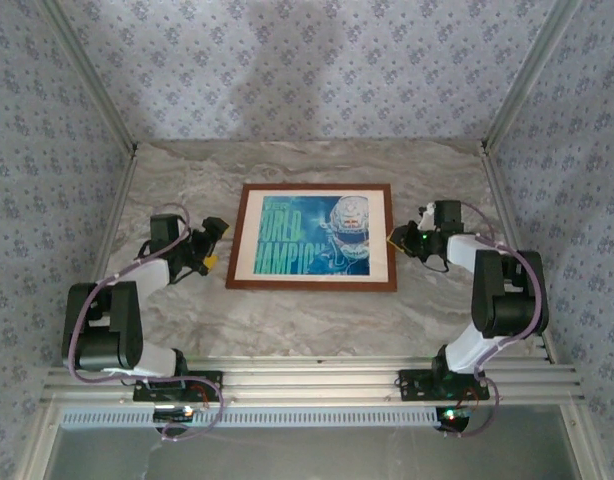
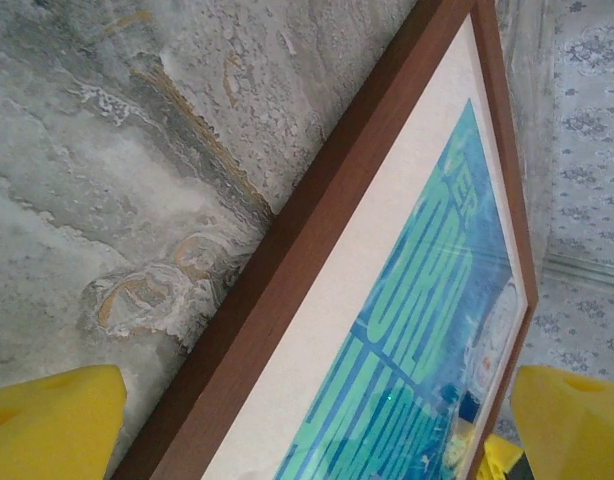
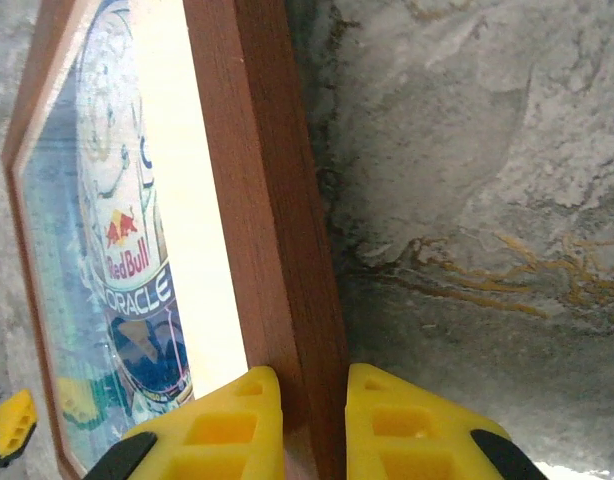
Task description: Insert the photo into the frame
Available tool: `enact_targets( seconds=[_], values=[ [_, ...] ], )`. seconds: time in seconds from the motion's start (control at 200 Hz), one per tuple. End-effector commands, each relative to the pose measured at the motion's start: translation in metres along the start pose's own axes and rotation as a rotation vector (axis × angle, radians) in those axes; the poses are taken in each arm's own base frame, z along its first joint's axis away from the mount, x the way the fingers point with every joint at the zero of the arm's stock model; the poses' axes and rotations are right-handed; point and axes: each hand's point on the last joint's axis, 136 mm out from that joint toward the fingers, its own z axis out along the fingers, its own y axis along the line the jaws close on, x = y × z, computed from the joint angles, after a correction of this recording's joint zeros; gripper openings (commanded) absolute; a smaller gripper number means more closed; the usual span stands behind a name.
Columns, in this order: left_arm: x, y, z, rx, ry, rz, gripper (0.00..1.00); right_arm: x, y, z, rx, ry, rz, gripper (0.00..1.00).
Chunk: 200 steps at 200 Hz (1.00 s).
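Item 1. Frame (image 1: pixel 312 285): reddish-brown wood with narrow moulding. It lies flat, face up, at the middle of the table (image 1: pixel 317 330), with its long sides running left to right.

Item 2. Mat (image 1: pixel 249 245): a cream border inside the moulding on all four sides.

Item 3. Photo (image 1: pixel 312 247): a blue-teal print seated in the frame within the mat. From above, the large pale lettering on its left half reads in part "ORLD" over "HAMPION". A white-helmeted figure fills the right half. In the right wrist view the helmet carries a "Red Bull" logo with red bulls above the word "ORACLE". Smaller marks on the helmet are too blurred to read.

Item 4. Left gripper (image 1: pixel 219 243): spread wide and holding nothing. It sits just beside the frame's left edge. In the left wrist view its yellow fingers (image 2: pixel 47 420) stand at the two lower corners, with the frame's left rail running diagonally between them.

Item 5. Right gripper (image 1: pixel 395 238): at the frame's right edge, pinched on the moulding. In the right wrist view one of the yellow fingers (image 3: pixel 227 420) lies on the mat side of the rail and the other on the table side, clamped against the wood.

Item 6. Table: grey-beige marble pattern with ochre veins.

Item 7. Wallpaper (image 1: pixel 307 60): pale with a small floral repeat, on three sides.
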Motion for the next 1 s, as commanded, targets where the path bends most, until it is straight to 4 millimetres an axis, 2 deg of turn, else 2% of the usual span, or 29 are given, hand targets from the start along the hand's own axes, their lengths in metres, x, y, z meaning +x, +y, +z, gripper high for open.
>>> enact_targets(
  seconds=[0.0, 0.18, 0.38, 0.435, 0.565, 0.655, 0.78, 0.994],
  values=[
    [-0.001, -0.005, 0.001, 0.008, 0.02, 0.028, 0.99, -0.011, -0.001, 0.004, 0.012, -0.038, -0.05, 0.0],
    [-0.001, -0.001, 0.006, -0.008, 0.033, 0.037, 0.98, -0.009, -0.012, 0.011, 0.056, -0.012, -0.067, 0.0],
    [0.0, 0.003, 0.015, -0.063, 0.07, 0.115, 0.99, -0.018, -0.012, 0.002, 0.113, -0.018, -0.114, 0.06],
    [0.001, 0.004, 0.018, -0.091, 0.081, 0.155, 0.99, -0.02, -0.01, -0.002, 0.134, -0.026, -0.133, 0.12],
    [0.0, 0.009, 0.025, -0.209, 0.09, 0.283, 0.99, -0.022, -0.003, -0.003, 0.185, -0.014, -0.203, 0.38],
    [-0.003, 0.009, 0.027, -0.298, 0.083, 0.383, 0.98, -0.018, -0.004, 0.001, 0.251, 0.015, -0.244, 0.46],
    [-0.004, 0.009, 0.034, -0.379, 0.108, 0.475, 0.87, -0.015, -0.003, 0.01, 0.312, 0.032, -0.286, 0.49],
    [0.006, 0.016, 0.052, -0.409, 0.176, 0.496, 0.73, -0.011, -0.006, 0.025, 0.407, 0.074, -0.341, 0.48]
  ],
)
